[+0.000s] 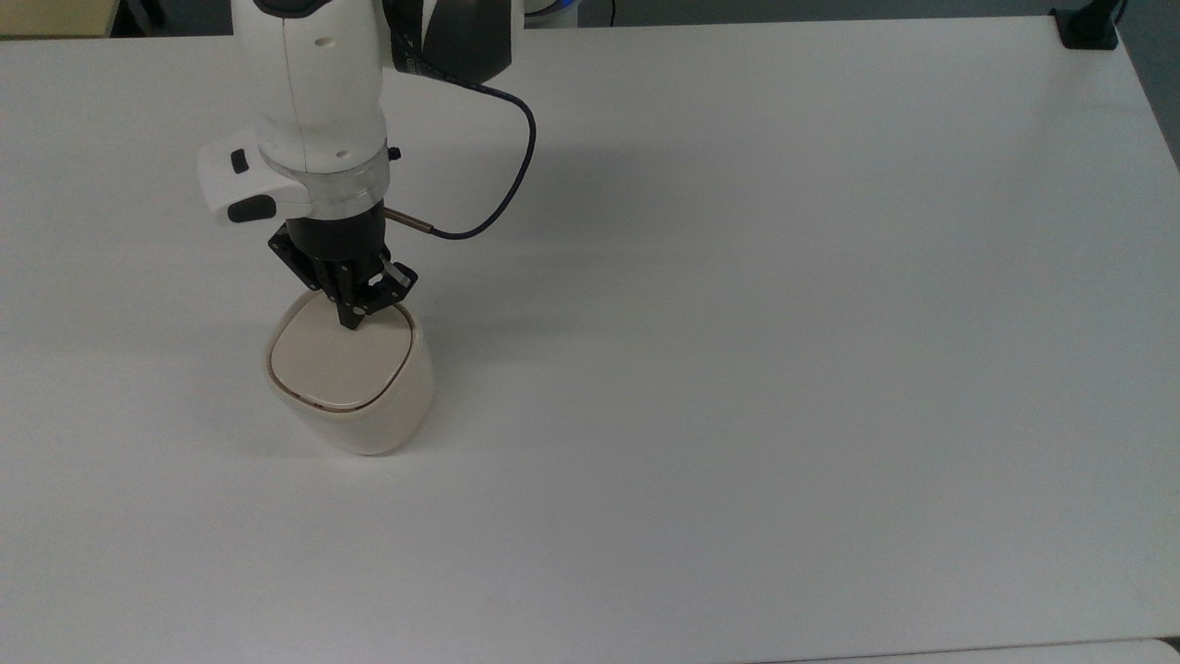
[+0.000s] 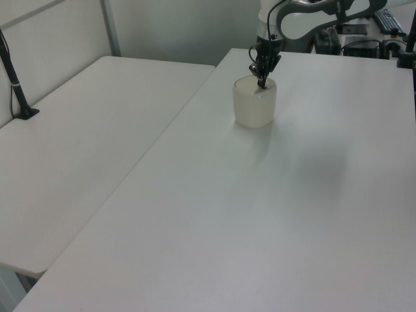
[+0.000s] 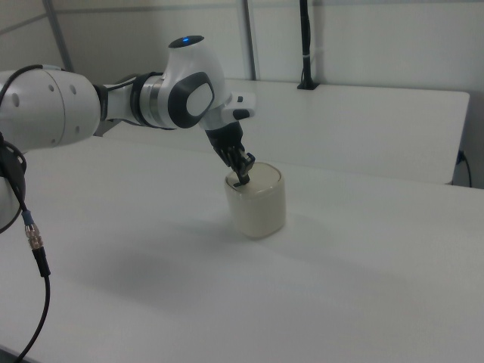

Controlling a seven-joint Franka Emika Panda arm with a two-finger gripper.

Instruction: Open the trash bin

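The claw (image 1: 353, 318), fingers pinched together and empty, is pressing its tip onto the bin (image 1: 350, 387) lid's back edge on the table (image 1: 737, 323). Next, likely releasing so the lid springs up.

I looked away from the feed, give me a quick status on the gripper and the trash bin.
Gripper shut, tip down on the lid's far edge in the top view. Trash bin upright on the table, lid closed. Nothing in the way.
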